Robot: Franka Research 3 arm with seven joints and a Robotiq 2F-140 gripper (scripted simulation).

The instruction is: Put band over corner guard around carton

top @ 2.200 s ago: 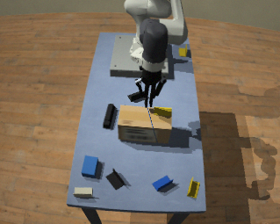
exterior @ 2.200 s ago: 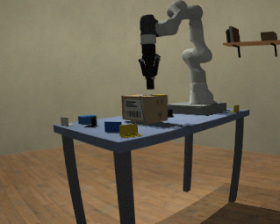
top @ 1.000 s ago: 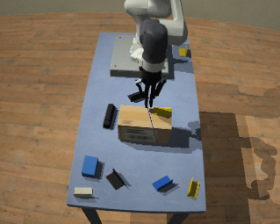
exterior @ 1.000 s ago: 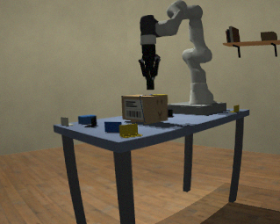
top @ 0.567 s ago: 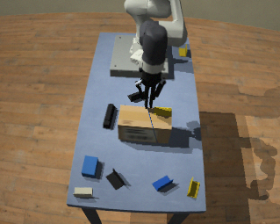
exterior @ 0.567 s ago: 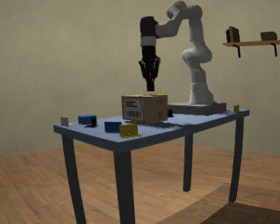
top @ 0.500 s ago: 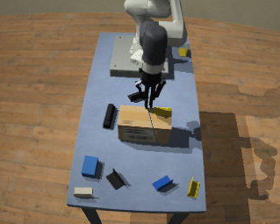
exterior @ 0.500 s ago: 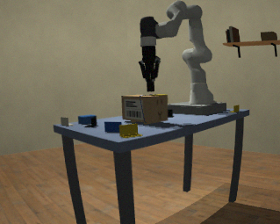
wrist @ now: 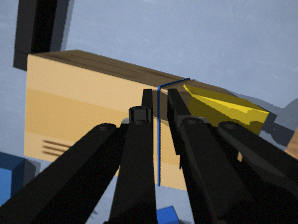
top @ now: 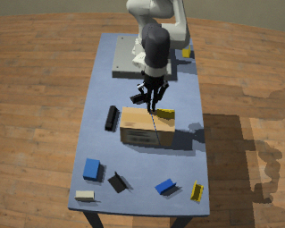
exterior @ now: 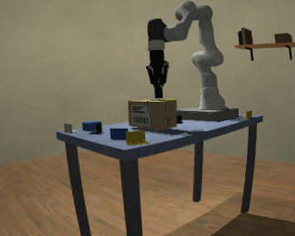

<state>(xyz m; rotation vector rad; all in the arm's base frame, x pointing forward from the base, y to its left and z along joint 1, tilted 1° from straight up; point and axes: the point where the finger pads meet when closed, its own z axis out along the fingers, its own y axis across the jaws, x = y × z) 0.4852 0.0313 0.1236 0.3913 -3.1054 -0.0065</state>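
The carton (top: 135, 116) (exterior: 165, 118) (wrist: 75, 105) stands upright and looks level at mid-table. A yellow corner guard (top: 167, 114) (wrist: 220, 112) sits on its back top edge, towards the right. The thin blue band (wrist: 159, 170) crosses the top just left of the guard, not over it, and slants down the front face. In the wrist view it also slants across the back face. My gripper (top: 151, 110) (exterior: 158, 97) (wrist: 159, 103) points down at the back top edge, fingers slightly apart. The band shows between the tips with gaps at both sides. Tip contact is unclear.
A black bar (top: 111, 118) lies left of the carton, and a black piece (top: 137, 98) behind it. In front are a blue block (top: 91, 168), a black angle (top: 117, 182), a cream piece (top: 85, 195), a blue angle (top: 164, 186) and a yellow angle (top: 196, 191).
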